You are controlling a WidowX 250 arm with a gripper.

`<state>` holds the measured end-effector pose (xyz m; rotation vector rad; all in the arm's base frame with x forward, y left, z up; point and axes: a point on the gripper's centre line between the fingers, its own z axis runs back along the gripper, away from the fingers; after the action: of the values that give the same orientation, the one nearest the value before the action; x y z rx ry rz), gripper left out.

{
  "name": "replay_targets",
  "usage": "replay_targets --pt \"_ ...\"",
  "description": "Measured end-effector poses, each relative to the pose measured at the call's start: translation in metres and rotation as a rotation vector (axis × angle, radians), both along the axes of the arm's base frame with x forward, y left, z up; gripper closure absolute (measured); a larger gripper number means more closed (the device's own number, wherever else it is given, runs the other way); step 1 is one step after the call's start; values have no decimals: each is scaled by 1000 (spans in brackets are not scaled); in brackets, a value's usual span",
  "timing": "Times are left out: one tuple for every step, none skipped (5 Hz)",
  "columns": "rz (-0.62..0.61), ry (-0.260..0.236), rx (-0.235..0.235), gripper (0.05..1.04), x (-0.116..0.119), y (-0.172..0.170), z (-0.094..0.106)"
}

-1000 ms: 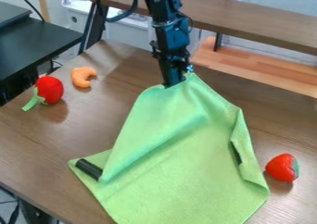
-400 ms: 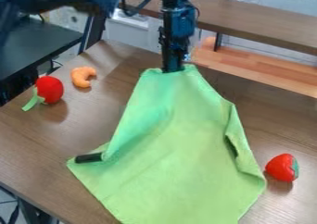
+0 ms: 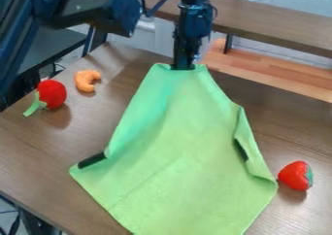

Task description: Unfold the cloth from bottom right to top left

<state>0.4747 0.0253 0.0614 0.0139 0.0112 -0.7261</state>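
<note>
Green cloth (image 3: 188, 151), three toys (image 3: 52, 92)

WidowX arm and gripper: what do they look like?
Arm: dark, near-black; bulky, angular link at upper left with round fastener-like details, then a slim, jointed section. A dark cable loops beside it. Gripper: black, narrow.

gripper (image 3: 183, 66): moved nearer worktop's (image 3: 39, 146) far edge
cloth (image 3: 188, 151): held end drawn along
black strip (image 3: 91, 160): inner end swung toward far edge
</note>
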Motion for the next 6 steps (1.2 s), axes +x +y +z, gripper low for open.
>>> replay_targets --pt "-68 -17 79 1012 4 -4 0" --pt "-115 -8 116 861 2 -1 -16" --pt "-137 16 127 601 -4 3 -35" --pt "-156 6 143 296 -2 6 -35" --pt "-170 25 145 87 -9 14 -51" --pt "-165 -8 147 84 -14 19 -39"
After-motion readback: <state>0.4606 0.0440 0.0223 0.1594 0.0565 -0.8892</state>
